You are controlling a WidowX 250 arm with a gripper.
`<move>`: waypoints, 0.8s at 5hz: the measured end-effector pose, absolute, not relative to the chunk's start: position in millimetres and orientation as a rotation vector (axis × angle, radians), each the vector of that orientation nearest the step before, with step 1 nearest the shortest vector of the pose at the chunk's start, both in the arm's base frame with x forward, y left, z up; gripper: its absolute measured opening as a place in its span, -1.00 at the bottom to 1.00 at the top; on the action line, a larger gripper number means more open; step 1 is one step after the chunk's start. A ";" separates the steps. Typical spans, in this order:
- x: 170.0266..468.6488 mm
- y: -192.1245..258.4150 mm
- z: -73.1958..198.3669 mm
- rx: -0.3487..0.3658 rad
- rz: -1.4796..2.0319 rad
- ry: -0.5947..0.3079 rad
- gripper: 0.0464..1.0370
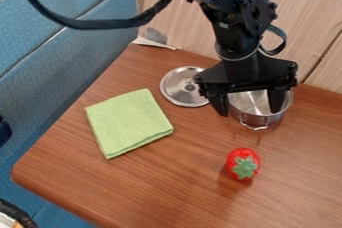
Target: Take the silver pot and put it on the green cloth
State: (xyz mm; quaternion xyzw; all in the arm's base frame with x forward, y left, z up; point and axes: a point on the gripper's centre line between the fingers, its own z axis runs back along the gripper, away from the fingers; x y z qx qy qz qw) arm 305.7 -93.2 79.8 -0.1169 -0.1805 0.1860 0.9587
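1. A toy strawberry (243, 164) sits on the surface (174, 187) in the foreground; a low carry swung wide could clip it.
2. The folded green cloth (128, 123) lies beyond, off to one side; a pot lowered off-centre could tilt over its edge.
3. The silver pot (252, 102) stands under the end effector (250, 113), whose fingers (276, 101) hang apart; a poor hold on the smooth wall could let it slip or swivel.
4. The lid (179, 92) lies beside the pot, toward the cloth; a sideways move with little lift could strike it.
5. Cropped at the near corner, a dark, curved object (17, 213) defies identification.
6. Fingertip depth and contact with the pot are unclear; the end effector masks its far rim.
7. The arm (234, 32) is cut off above.
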 end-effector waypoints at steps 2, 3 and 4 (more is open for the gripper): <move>312.7 -81.6 59.6 -0.219 0.432 -0.326 0.93; 323.0 -67.5 49.1 -0.211 0.499 -0.320 0.93; 341.9 -53.6 37.5 -0.209 0.565 -0.338 0.93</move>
